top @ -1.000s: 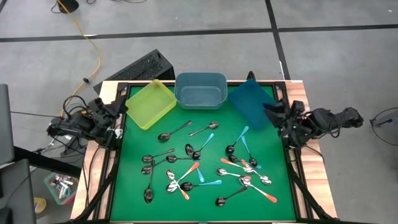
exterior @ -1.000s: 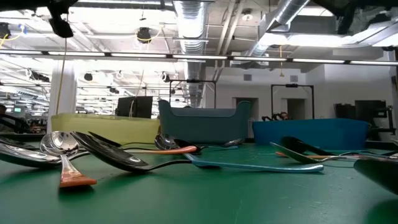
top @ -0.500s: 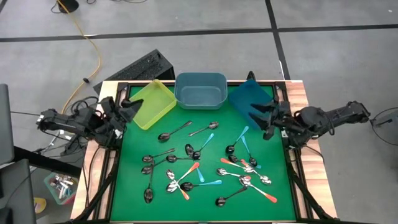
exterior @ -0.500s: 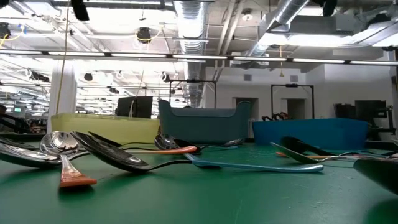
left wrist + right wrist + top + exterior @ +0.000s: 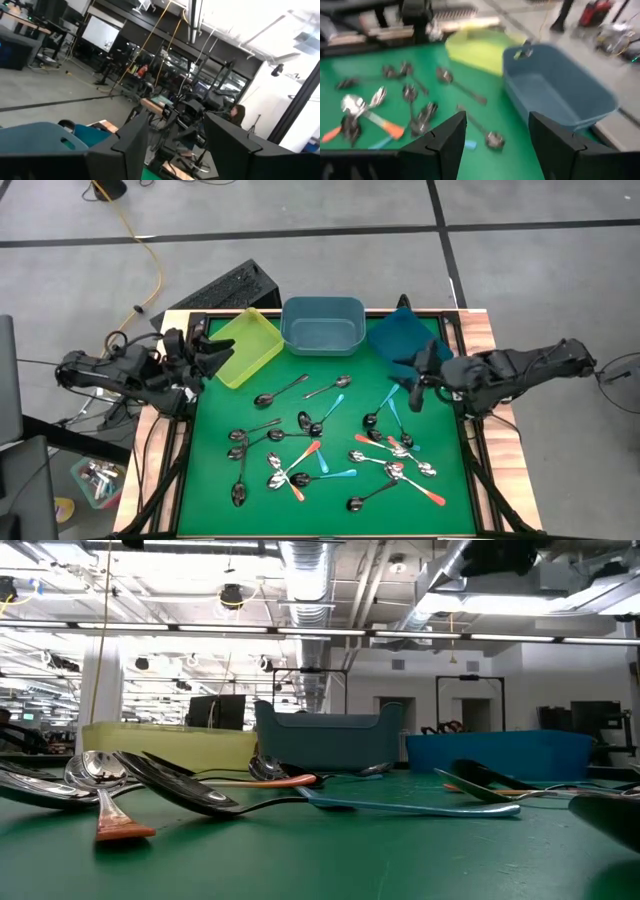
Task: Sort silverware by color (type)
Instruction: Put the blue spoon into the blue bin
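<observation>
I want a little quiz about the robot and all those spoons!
1. True or false: the right claw is holding a spoon.
2. How many bins stand along the mat's far edge?
3. Which bin is nearest the left claw? A) yellow bin B) grey-blue bin C) blue bin

Key:
1. False: both claws are open and empty, and the spoons lie on the mat.
2. Three.
3. A.
</observation>
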